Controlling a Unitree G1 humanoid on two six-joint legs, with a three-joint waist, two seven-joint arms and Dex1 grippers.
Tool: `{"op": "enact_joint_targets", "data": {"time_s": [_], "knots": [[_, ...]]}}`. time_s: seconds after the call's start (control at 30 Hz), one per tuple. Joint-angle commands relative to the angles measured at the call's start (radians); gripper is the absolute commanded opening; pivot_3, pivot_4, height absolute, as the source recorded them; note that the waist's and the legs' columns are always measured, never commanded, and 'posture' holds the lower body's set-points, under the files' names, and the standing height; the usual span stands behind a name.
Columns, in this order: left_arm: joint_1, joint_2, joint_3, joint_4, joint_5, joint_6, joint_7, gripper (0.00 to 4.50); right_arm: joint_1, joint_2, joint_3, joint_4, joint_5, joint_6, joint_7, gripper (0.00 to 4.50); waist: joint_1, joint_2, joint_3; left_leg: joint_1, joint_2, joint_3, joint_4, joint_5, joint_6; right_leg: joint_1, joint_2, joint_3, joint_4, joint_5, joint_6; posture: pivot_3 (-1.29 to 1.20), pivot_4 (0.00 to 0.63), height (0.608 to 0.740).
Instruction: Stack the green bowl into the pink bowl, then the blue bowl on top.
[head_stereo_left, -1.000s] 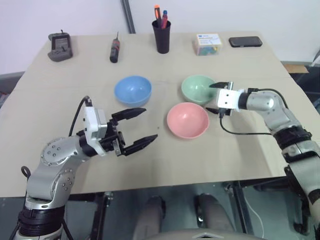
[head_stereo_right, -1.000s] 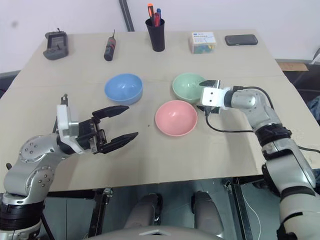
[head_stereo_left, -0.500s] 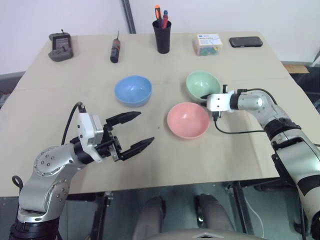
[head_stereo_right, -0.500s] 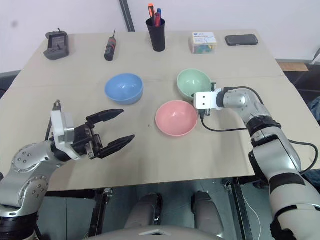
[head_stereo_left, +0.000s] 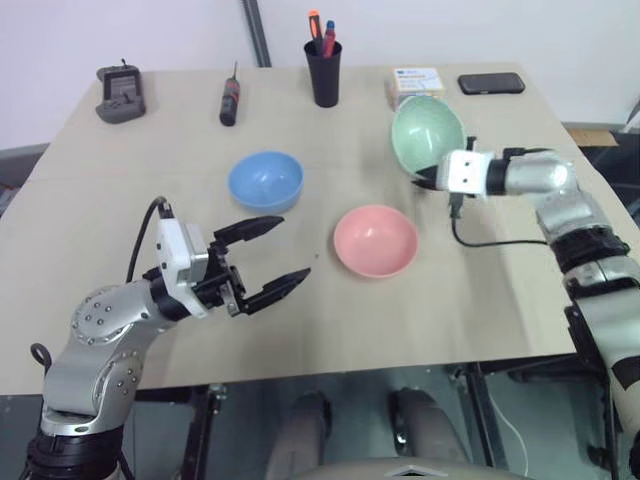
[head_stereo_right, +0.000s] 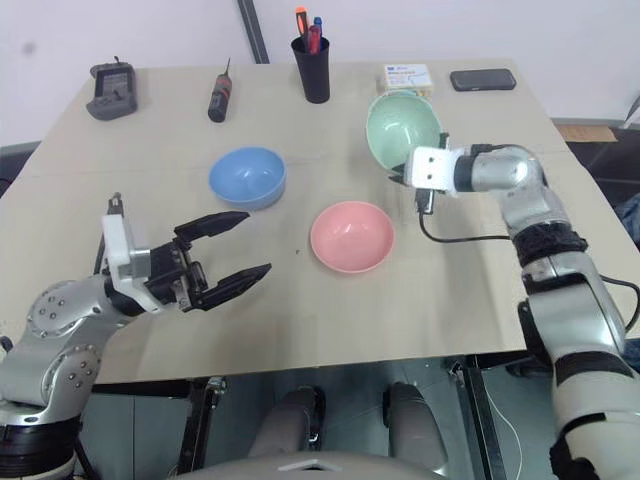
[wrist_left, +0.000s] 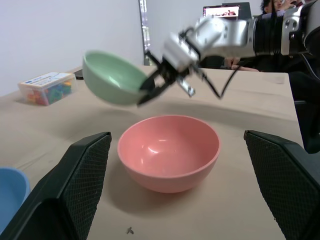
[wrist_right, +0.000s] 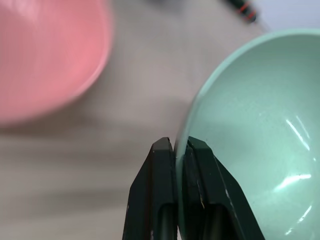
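The green bowl (head_stereo_left: 428, 133) was up in the air, off the table (head_stereo_left: 120, 200), and tipped so its open side faced the robot. The right gripper (wrist_right: 181, 150) had its two fingers pinched tight on the bowl's rim, one finger inside and one outside. The pink bowl (head_stereo_left: 375, 240) sat flat on the table, below the green bowl and a bit nearer the robot, toward its left. So the green bowl would probably need to go that way and down, and turn level, to drop inside the pink one. The right arm was the one near both bowls. The blue bowl (head_stereo_left: 265, 180) waited on the table, well apart to the left of the pink bowl. The left gripper (head_stereo_left: 270, 262) hung near it, fingers spread wide, holding nothing.
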Motion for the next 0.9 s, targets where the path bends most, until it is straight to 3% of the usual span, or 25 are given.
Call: {"op": "enact_joint_targets", "data": {"time_s": [0.03,0.2,0.4,0.53,0.57,0.63,0.73,0.9], "knots": [[-0.010,-0.009,0.011,0.021,0.022,-0.021,0.024,4.50,0.122,-0.030,-0.018,-0.432,0.226,0.311,0.123,0.05,0.003,0.000,0.000,0.000,0.000,0.000,0.000,0.000,0.000,0.000,0.000,0.000,0.000,0.000,0.000,0.00,0.150,0.740],[-0.027,-0.017,0.017,0.055,0.055,-0.030,0.056,4.50,0.255,-0.031,0.014,-0.691,0.273,0.547,0.106,0.05,0.003,0.000,0.000,0.000,0.000,-0.002,0.002,0.000,0.000,0.001,0.000,-0.001,0.001,0.000,0.000,0.00,0.150,0.740],[-0.040,-0.018,0.023,0.051,0.052,-0.018,0.081,4.50,0.308,-0.031,0.026,-0.719,0.237,0.601,0.080,1.75,0.005,0.000,0.000,0.000,-0.001,-0.001,0.003,0.000,0.000,0.001,0.000,-0.001,0.002,0.000,0.000,0.00,0.150,0.740],[-0.053,-0.027,0.022,0.051,0.072,0.010,0.153,4.50,0.321,-0.016,-0.028,-0.744,0.269,0.638,0.031,3.53,0.003,0.000,0.000,0.000,-0.001,-0.001,0.003,0.000,0.000,0.001,0.000,-0.001,0.002,0.000,0.000,0.00,0.150,0.740],[-0.063,-0.035,0.022,0.051,0.095,0.022,0.203,4.50,0.326,-0.006,-0.053,-0.753,0.282,0.645,0.003,3.87,0.004,0.000,0.000,0.000,-0.001,-0.001,0.003,0.000,0.000,0.001,0.000,-0.001,0.002,0.000,0.000,0.00,0.150,0.740],[-0.091,-0.027,-0.010,0.049,0.300,0.063,0.395,4.50,0.352,0.010,-0.120,-0.789,0.324,0.669,-0.054,4.48,0.006,-0.001,0.000,0.000,-0.001,-0.002,0.003,0.000,0.000,0.001,0.000,-0.002,0.002,0.000,0.000,0.00,0.150,0.740],[-0.133,0.002,-0.056,0.047,0.465,0.196,0.550,4.50,0.391,0.015,-0.175,-0.838,0.369,0.703,-0.094,4.48,0.009,-0.001,0.000,0.000,-0.002,-0.003,0.003,0.000,0.000,0.001,0.000,-0.002,0.002,0.000,0.000,0.00,0.150,0.740],[-0.281,0.168,-0.278,0.142,0.713,0.321,0.519,4.50,0.424,0.032,-0.229,-0.890,0.446,0.742,-0.133,4.48,0.011,-0.001,0.000,0.000,-0.002,-0.003,0.003,0.000,0.000,0.001,0.000,-0.002,0.002,0.000,0.000,0.00,0.150,0.740]]}}
